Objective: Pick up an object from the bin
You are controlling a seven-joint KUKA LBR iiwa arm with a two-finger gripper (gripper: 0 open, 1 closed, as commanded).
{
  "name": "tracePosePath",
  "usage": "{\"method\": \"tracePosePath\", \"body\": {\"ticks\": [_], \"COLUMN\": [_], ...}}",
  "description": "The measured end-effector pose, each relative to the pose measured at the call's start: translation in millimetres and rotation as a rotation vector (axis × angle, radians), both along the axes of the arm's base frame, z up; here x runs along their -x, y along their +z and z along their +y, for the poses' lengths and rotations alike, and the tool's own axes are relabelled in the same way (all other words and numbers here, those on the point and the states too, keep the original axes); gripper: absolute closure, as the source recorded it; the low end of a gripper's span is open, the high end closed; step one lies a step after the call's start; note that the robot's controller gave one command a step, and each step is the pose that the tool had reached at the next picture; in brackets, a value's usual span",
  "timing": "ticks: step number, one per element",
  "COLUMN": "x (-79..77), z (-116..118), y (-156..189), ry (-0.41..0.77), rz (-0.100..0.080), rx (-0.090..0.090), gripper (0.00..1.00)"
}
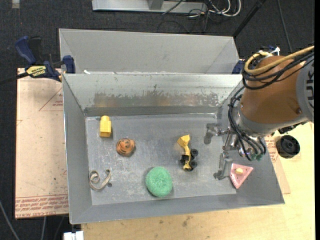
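Currently, gripper state: two-finger gripper [218, 154] low at the bin's right end, metal fingers [220, 174] spread apart, bare floor between them, nothing gripped.
Nearest thing: pink triangular wedge with a pale yellow centre [240, 175], in the near right corner, just beside the near finger; whether they touch cannot be told.
Left of gripper: yellow-and-black toy of irregular shape [186, 154], near but clear of the fingers.
Open room: bare scratched floor of the grey metal bin [150, 129] along the far wall and across the middle.
Near edge: green round fuzzy scrubber pad [159, 181] close to the near wall; curled silvery metal piece [100, 179] in the near left corner.
Left half: yellow blocky plastic piece [105, 126] far left; brown-orange swirled lump [125, 147] to its right and nearer; both apart from everything else.
Walls: smooth sloped sheet metal, with dull streaks on the far one.
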State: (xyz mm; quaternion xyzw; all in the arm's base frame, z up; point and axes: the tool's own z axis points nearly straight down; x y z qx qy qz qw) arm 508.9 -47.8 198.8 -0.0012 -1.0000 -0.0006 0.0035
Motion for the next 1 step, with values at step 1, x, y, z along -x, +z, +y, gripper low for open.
{"method": "tracePosePath", "body": {"ticks": [1], "x": [-1.7], "z": [0.2], "y": [4.2], "ry": [0.002], "rz": [-0.008], "rx": [0.001], "gripper": [0.0]}}
